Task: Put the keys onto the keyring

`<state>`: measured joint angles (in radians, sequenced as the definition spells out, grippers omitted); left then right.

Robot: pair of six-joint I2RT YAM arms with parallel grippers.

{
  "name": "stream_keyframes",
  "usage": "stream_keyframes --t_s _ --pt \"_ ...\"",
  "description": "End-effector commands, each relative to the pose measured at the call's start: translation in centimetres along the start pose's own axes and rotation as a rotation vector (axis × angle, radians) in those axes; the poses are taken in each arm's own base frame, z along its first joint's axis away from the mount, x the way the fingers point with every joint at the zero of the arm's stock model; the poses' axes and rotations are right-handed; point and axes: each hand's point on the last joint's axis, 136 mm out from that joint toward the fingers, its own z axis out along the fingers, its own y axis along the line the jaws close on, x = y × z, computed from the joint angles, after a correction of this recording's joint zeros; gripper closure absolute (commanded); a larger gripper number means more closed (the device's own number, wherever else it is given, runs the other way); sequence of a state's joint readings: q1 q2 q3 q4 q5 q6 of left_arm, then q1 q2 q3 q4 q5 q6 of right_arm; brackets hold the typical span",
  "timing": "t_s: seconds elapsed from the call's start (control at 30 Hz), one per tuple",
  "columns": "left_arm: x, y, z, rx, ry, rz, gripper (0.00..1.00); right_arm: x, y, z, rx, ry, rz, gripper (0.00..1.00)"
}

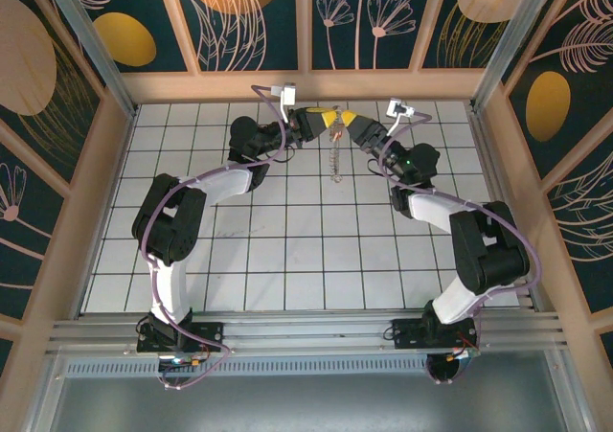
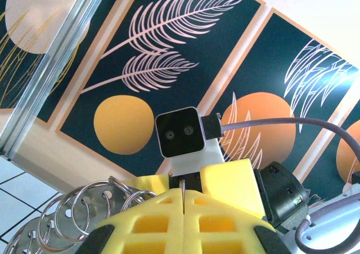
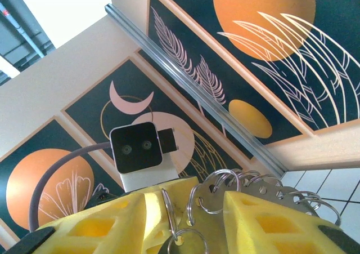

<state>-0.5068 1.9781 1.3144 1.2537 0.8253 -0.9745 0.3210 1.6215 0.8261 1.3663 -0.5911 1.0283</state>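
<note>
Both grippers meet in the air over the far middle of the tiled floor. My left gripper [image 1: 324, 121] [image 2: 184, 200] has its yellow foam fingers pressed together on a thin silver ring of the keyring [image 2: 84, 209]. From there the keyring [image 1: 335, 159] hangs down as a short silvery chain. My right gripper [image 1: 349, 122] [image 3: 185, 202] faces it with its jaws apart. Between them are a pierced metal plate and several rings of the keyring [image 3: 225, 181], lying against the right finger [image 3: 264, 220]. I cannot make out the keys.
Wooden walls with dark painted panels [image 1: 306, 20] close in the white tiled floor [image 1: 306, 250] on three sides. Metal rails [image 1: 306, 331] run along the near edge by the arm bases. Each wrist view shows the other arm's camera [image 2: 180, 133] close ahead.
</note>
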Motion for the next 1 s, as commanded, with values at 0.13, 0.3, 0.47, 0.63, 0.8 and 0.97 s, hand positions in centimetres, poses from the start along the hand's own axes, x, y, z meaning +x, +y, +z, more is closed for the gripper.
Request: stream_keyframes --t_s 0.13,0.3,0.47,0.63,0.8,0.97 --pt "-1.2 -1.5 0.0 0.041 -0.039 0.050 1.00 -0.8 2.2 1.0 -0.081 -0.020 -0.046 0.65" --pt "-1.2 -1.5 0.0 0.042 -0.037 0.050 1.00 -0.7 2.4 1.2 -0.088 -0.010 -0.049 0.78" --pt "-1.3 -1.4 0.0 0.040 -0.040 0.049 1.00 -0.2 2.6 1.4 -0.098 0.011 -0.054 0.84" --pt "-1.2 -1.4 0.0 0.040 -0.039 0.050 1.00 0.2 2.6 1.5 -0.102 0.028 -0.056 1.00" --pt "-1.3 -1.6 0.0 0.047 -0.034 0.054 1.00 -0.1 2.5 1.4 -0.091 0.039 -0.080 1.00" --pt "-1.4 -1.7 0.2 0.024 -0.002 0.074 0.82 -0.7 2.1 1.7 -0.079 0.102 -0.122 1.00"
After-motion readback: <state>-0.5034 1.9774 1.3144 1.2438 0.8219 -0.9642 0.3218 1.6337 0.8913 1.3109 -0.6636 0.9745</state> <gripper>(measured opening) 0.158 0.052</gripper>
